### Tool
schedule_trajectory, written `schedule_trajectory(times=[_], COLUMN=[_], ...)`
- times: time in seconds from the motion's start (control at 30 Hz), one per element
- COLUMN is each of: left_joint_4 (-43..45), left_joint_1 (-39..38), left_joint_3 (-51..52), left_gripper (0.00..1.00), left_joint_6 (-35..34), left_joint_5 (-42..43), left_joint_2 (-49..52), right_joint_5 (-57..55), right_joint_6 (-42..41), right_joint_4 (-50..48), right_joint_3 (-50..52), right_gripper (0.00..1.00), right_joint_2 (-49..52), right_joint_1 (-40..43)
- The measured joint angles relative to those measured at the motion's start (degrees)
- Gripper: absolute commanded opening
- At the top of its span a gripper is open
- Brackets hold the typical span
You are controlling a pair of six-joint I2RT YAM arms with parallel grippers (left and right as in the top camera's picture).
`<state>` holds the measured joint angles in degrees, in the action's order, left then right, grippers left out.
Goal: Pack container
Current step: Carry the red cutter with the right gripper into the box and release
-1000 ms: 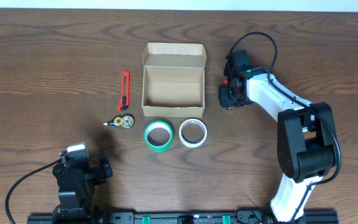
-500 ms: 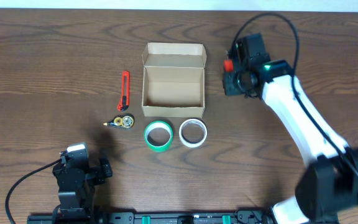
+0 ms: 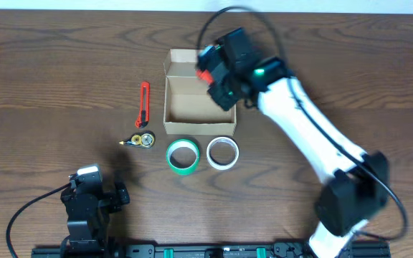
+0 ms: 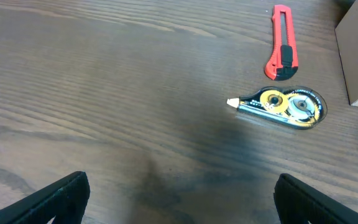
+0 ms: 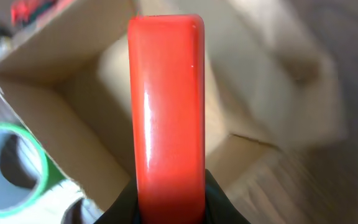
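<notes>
Right gripper (image 5: 169,205): jaws narrow, clamped on the lower end of a glossy red object (image 5: 166,106) that stands up between the fingers; what it is cannot be told. In the wrist view the open cardboard box (image 5: 86,99) lies directly beneath the held piece, its interior facing the camera. In the overhead view the right gripper (image 3: 217,72) hangs over the box's far right corner, and the red object (image 3: 205,64) shows just at the gripper's left side, above the box's far wall. The cardboard box (image 3: 185,107) sits around the middle of the tabletop, somewhat toward the far edge, with its lid flap folded back on the far side; whether it holds anything cannot be told under the arm. Touching or just beside the box's near wall: a green tape roll (image 3: 182,155) and a white tape roll (image 3: 222,152), side by side. Left of the box: a red box cutter (image 3: 143,104), and nearer, a correction tape dispenser (image 3: 140,140). Left gripper (image 4: 180,182): jaws spread wide, holding nothing, near the tabletop's near left edge, well apart from the box.
</notes>
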<state>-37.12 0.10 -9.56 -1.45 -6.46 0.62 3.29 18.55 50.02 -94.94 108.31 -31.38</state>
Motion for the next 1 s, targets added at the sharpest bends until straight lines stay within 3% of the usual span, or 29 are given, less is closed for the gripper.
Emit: schedule_trajectory(times=[0.27, 1.0], left_joint_4=[0.0, 0.0], left_joint_1=[0.0, 0.0], left_joint_3=[0.0, 0.0], left_gripper=[0.95, 0.95], left_joint_6=[0.0, 0.0], left_joint_5=[0.0, 0.0], left_joint_2=[0.0, 0.0], right_joint_5=[-0.3, -4.6], right_joint_6=[9.0, 13.7], right_joint_4=[0.5, -4.9], right_joint_3=[-1.6, -2.4], right_gripper=[0.01, 0.01], right_joint_2=[8.5, 14.0], right_joint_1=[-3.8, -3.6])
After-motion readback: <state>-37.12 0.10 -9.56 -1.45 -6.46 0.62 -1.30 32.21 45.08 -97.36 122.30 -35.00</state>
